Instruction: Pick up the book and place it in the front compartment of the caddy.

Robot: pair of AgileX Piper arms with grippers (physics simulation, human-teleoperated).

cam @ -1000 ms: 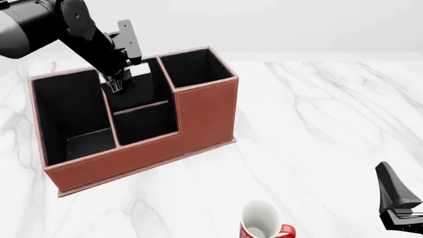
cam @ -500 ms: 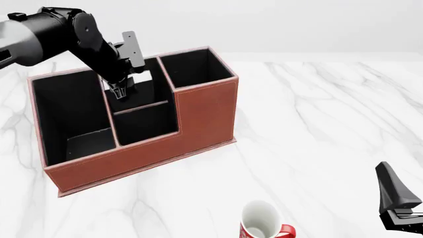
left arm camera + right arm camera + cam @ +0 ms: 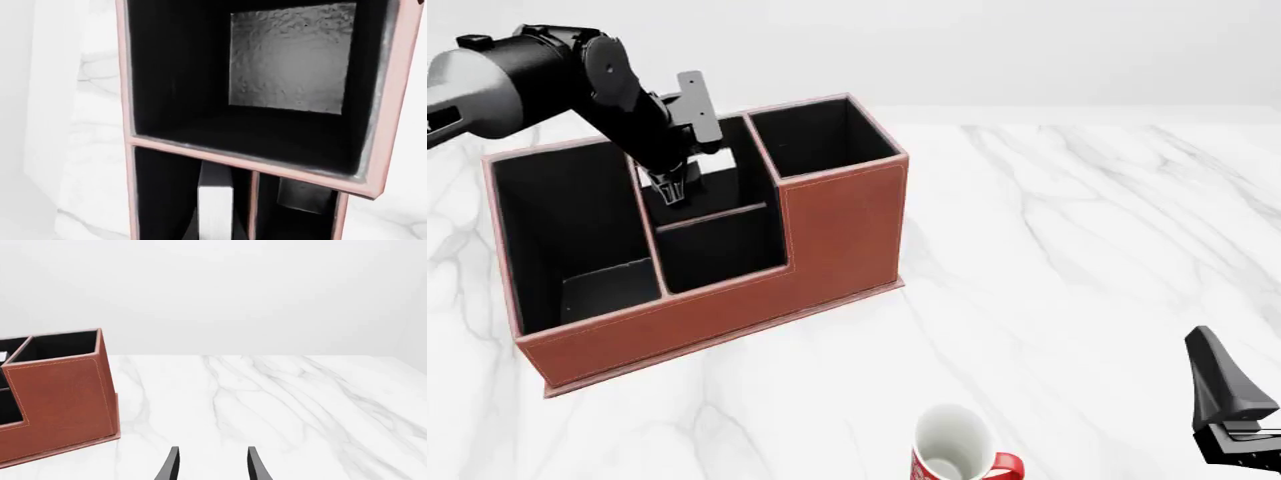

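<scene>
The front and left wrist views show the book [image 3: 215, 207] upright in the caddy [image 3: 827, 235]; the left gripper [image 3: 670, 186] above is unreadable, while the right gripper [image 3: 210, 464] is spread, empty

The front view looks forward and down from above the table's near edge. The left wrist view looks steeply down, close over the caddy [image 3: 377, 100]. The right wrist view looks level across the table [image 3: 280, 400] from low at near right, sharing the caddy [image 3: 63, 395].
</scene>
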